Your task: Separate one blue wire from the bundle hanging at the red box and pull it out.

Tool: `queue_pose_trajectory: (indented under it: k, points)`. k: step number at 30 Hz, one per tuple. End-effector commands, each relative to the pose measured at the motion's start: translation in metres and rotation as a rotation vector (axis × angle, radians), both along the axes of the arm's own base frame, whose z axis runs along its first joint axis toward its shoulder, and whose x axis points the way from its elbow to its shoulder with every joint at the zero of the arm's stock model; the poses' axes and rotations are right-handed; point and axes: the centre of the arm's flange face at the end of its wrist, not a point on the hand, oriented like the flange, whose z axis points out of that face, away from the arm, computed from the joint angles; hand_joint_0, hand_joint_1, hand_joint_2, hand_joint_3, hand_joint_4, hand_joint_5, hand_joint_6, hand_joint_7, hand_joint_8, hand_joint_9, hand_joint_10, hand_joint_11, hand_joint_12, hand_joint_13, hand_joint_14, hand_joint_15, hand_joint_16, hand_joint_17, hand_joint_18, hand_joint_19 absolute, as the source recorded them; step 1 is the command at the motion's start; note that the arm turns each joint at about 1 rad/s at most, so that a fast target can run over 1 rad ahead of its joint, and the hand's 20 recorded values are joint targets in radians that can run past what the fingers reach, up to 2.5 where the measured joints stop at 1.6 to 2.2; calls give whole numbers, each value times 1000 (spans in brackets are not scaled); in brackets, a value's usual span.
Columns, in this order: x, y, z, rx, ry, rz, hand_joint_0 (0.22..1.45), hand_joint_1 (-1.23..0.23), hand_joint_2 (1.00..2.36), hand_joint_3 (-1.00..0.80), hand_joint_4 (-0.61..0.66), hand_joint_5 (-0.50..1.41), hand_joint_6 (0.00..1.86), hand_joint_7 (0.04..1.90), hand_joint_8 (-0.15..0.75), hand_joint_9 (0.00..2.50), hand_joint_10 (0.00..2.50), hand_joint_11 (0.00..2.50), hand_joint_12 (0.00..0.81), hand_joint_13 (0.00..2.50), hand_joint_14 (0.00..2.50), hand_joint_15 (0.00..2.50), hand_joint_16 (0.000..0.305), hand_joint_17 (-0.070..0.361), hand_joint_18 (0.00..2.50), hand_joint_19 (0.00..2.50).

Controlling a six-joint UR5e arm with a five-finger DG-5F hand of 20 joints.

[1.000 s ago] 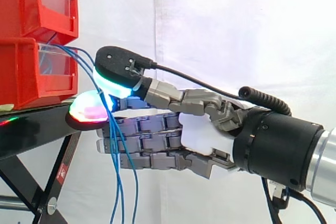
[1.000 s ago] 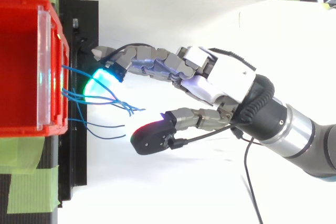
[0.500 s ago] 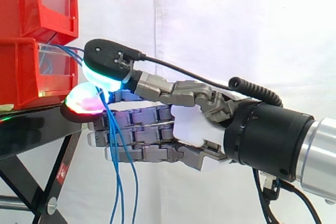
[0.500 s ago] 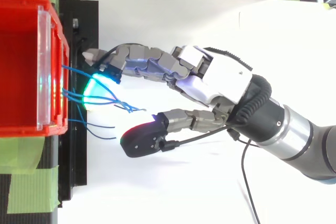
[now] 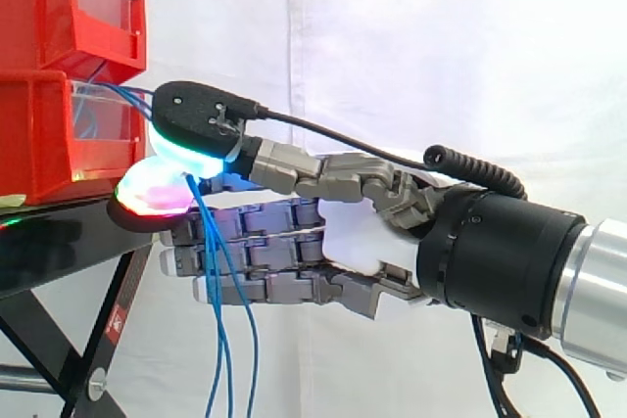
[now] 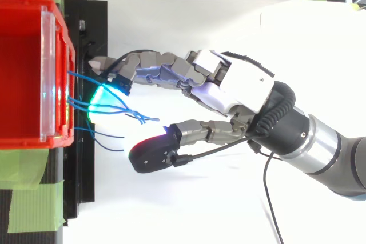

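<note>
A white curtain [image 5: 441, 46] is seen behind a black stand [image 5: 59, 242], on which red bins [image 5: 39, 134] are stacked; green tape [image 6: 28, 210] is stuck beside the bin in the top view. The thin, loosely kinked blue wires [image 5: 220, 335] hang from the lower bin's front, past the stand's edge. The hand [image 5: 362, 242] is held open among them. Its fingers [image 5: 245, 256] are stretched straight and crossed by the wires, the thumb [image 6: 151, 152] is spread apart, and nothing is gripped.

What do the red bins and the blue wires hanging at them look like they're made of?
Red storage bins: likely moulded plastic, uniform colour with a soft sheen, and a clear plastic-looking front panel. Thin blue wires: probably plastic-insulated, smooth, bending in loose curves; the core isn't visible.
</note>
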Motion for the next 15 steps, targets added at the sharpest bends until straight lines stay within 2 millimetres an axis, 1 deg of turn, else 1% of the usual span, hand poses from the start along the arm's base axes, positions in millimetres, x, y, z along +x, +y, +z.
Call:
queue_pose_trajectory:
  k: [1, 5, 11, 15]
  points:
    - [0, 0, 0, 0, 0, 0, 589, -729, 1003, -464, 269, -152, 651, 998, 303, 382, 0, 52, 382, 345, 4, 143, 55, 123, 356, 85]
    - [0, 0, 0, 1, -1, 0, 585, -722, 1004, -448, 266, -150, 642, 1015, 304, 385, 0, 58, 384, 349, 4, 147, 54, 122, 361, 90]
    - [0, -4, 0, 14, -5, 2, 595, -703, 1008, -408, 258, -156, 698, 942, 306, 399, 0, 69, 382, 364, 4, 153, 54, 122, 363, 96]
    - [0, -4, 0, 33, -16, 15, 599, -699, 1008, -403, 262, -157, 708, 928, 304, 402, 2, 63, 382, 368, 4, 154, 54, 121, 365, 98]
